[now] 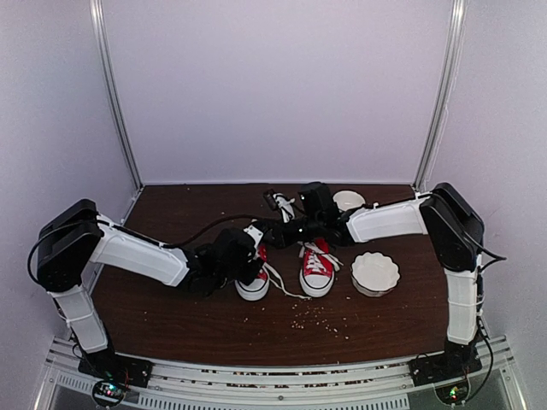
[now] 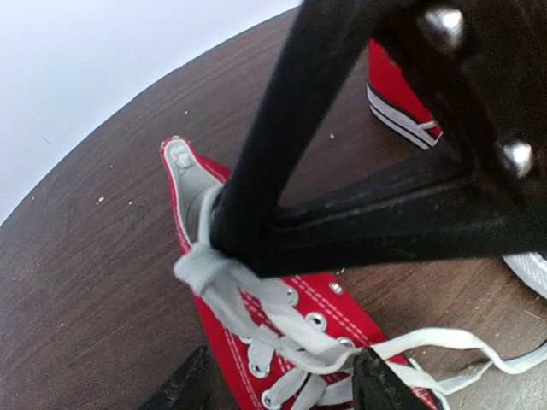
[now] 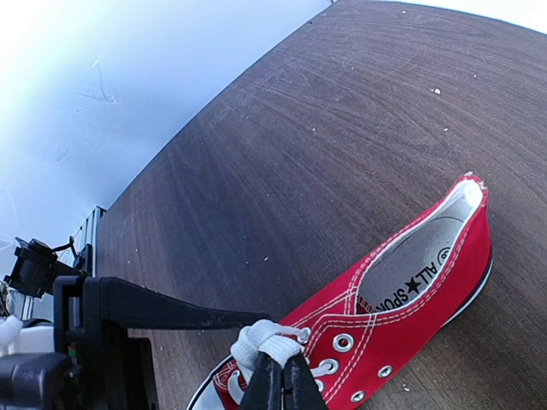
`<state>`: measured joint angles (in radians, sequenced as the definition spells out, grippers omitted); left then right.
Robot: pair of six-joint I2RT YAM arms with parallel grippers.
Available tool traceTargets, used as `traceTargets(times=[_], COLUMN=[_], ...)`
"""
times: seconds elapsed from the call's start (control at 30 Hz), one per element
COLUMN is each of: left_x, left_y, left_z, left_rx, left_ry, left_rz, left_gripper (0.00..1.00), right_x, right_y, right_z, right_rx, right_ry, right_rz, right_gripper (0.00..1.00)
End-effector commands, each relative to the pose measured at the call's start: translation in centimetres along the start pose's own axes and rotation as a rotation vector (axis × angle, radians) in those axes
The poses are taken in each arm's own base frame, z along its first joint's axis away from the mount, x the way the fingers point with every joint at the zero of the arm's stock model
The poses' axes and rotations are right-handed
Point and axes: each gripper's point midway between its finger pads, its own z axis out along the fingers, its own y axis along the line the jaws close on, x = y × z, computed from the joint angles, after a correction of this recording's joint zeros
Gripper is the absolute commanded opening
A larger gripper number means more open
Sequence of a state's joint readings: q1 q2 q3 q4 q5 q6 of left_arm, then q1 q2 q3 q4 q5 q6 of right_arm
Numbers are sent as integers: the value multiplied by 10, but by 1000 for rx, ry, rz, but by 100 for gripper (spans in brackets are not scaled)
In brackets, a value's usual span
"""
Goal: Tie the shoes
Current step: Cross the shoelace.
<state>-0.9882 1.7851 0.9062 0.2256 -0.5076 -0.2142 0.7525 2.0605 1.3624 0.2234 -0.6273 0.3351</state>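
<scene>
Early stage: you can't confirm a bow on either shoe. The right gripper [image 3: 282,376] is clenched on a bunched fold of white lace [image 3: 261,335] at the top eyelets of the left sneaker [image 1: 254,284], holding it just above the tongue. The left gripper [image 2: 278,389] is spread, fingers either side of the laced throat, grasping nothing that shows. Loose lace ends [image 2: 466,342] trail across the table [image 1: 171,325] toward the right sneaker [image 1: 317,272], so no knot is drawn tight yet. Both sneakers sit side by side mid-table, toes toward the arm bases. Neither gripper is on the right one, and its laces are too small in the overhead view to call tied or not. My read: you have a first loop at best — crossing, wrapping and cinching are left, then the whole second shoe.
</scene>
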Motion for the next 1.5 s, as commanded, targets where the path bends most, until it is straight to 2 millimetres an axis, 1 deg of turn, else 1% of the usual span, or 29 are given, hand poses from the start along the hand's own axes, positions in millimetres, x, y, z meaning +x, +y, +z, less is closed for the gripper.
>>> traceTargets(times=[0.0,0.17,0.3,0.33,0.43,0.47,0.6,0.7,0.8,0.9,1.0,1.13,1.2,1.3,1.47], left_x=[-8,-2,5,4,-8,-11,-14,-21,-35,-43,-46,-45,-44,-42,-47], left_y=[19,26,33,31,17,15,17,15,7,4,-4,-9,-6,1,4], left_z=[-16,-21,-13,-13,-20,-22,-23,-27,-37,-39,-32,-18,-11,-2,1], left_rx=[-40,-11,-2,15,116,136,184,215,309,361,405,406,378,319,296], left_ry=[-34,-51,-40,-47,-119,-144,-177,-208,-269,-302,-309,-285,-267,-239,-247], left_rz=[-56,-99,-126,-131,-108,-109,-112,-98,-116,-169,-193,-224,-234,-242,-252], left_gripper=[55,55,54,53,52,52,49,43,39,39,40,42,41,37,33], right_x=[-27,-26,-26,-27,-24,-23,-22,-22,-27,-30,-30,-29,-29,-30,-30], right_y=[14,14,14,15,13,11,5,1,3,8,9,11,11,14,16], right_z=[-15,-15,-15,-15,-14,-14,-12,-12,-15,-15,-14,-13,-14,-16,-17], right_rx=[-7,-7,-9,-10,-5,-4,17,42,50,36,31,24,25,20,17], right_ry=[-60,-61,-62,-62,-47,-41,-25,-28,-38,-43,-43,-41,-41,-44,-44], right_rz=[-53,-52,-52,-52,-54,-55,-60,-68,-91,-108,-107,-104,-106,-111,-115], right_gripper=[0,0,0,0,0,0,0,0,0,0,0,0,0,0,0])
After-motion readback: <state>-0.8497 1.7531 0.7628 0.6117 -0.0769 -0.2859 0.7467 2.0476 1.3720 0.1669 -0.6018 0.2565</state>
